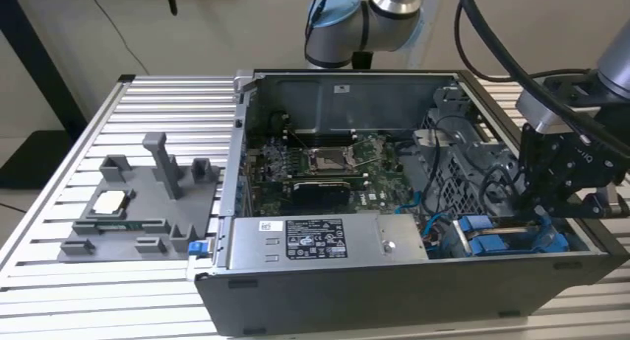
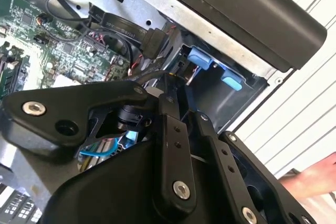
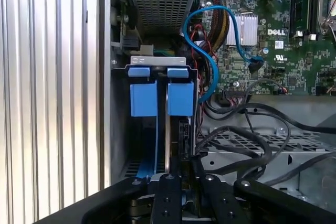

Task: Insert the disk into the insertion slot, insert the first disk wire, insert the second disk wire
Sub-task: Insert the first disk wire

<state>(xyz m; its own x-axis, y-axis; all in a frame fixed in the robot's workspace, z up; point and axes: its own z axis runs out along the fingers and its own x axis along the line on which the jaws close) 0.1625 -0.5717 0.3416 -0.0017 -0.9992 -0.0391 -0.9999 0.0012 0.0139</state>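
Ribbed aluminium table under even light. Plain beige wall behind; black post at the exterior view's left.

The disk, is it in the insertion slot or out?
In. The disk in its blue carrier stands edge-on inside the insertion slot in the first wrist view. Whether it is fully seated, cannot tell.

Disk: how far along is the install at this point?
Done: nothing clearly finished. In hand: the pincer is down at the insertion slot, where the disk stands edge-on; seating unclear. Left: both wire insertions; the blue cable runs beside it, its end hidden.
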